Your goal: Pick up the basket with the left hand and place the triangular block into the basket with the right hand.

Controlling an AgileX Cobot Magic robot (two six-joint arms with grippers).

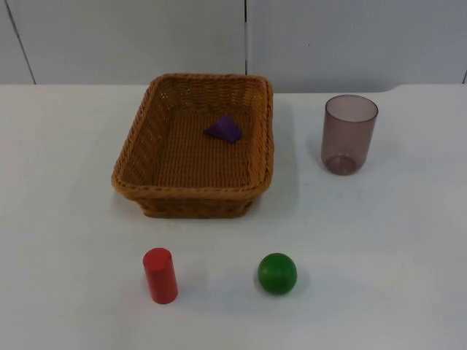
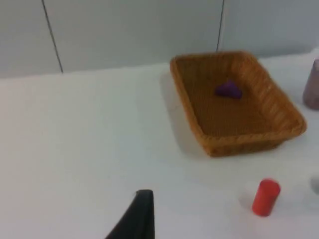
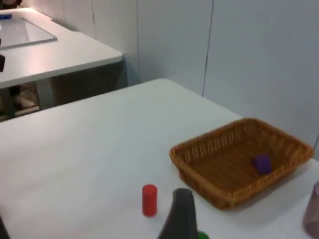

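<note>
A brown wicker basket (image 1: 191, 191) stands on the white table, a little left of centre. A purple triangular block (image 1: 224, 129) lies inside it on the woven floor, toward the far right. The left wrist view has the basket (image 2: 239, 142) and the block (image 2: 229, 89) well ahead of my left gripper (image 2: 143, 214), which waits far from both. My right gripper (image 3: 182, 214) also hangs back, with the basket (image 3: 197, 177) and the block (image 3: 261, 163) some way beyond it. Nothing is held by either.
A red cylinder (image 1: 160, 275) stands in front of the basket, a green ball (image 1: 277, 273) to its right. A translucent purple-grey cup (image 1: 349, 134) stands upright right of the basket. The grey partition wall closes the far edge.
</note>
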